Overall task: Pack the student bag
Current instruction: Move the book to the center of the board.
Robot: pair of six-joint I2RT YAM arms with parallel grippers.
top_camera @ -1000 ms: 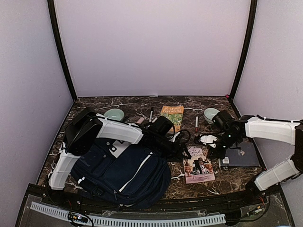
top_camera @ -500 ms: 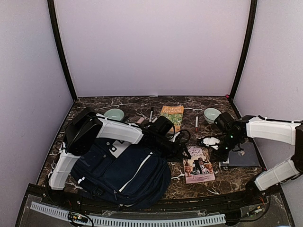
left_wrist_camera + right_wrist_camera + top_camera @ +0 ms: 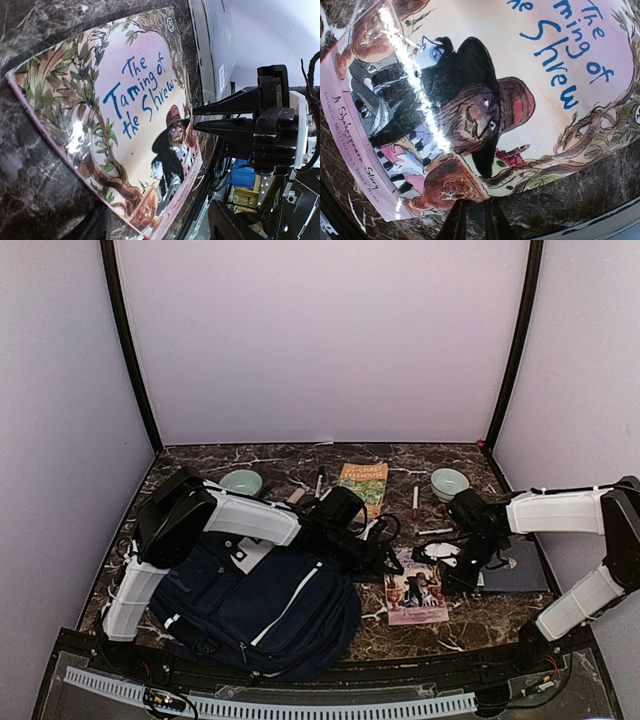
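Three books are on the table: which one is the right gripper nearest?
The pink illustrated Taming of the Shrew book; the right gripper is at its edge. The orange book lies further back, and the dark book lies alongside.

The picture book [image 3: 130,125] filling the left wrist view has "The Taming of the Shrew" hand-lettered in blue across its cover. In the right wrist view the same book [image 3: 485,100] shows "A Shakespeare Story", "Andrew Matthews" and "Tony Ross" on the pink strip [image 3: 355,155] at lower left. From above, upper centre, the orange book [image 3: 363,483] seems to read "Treehouse".
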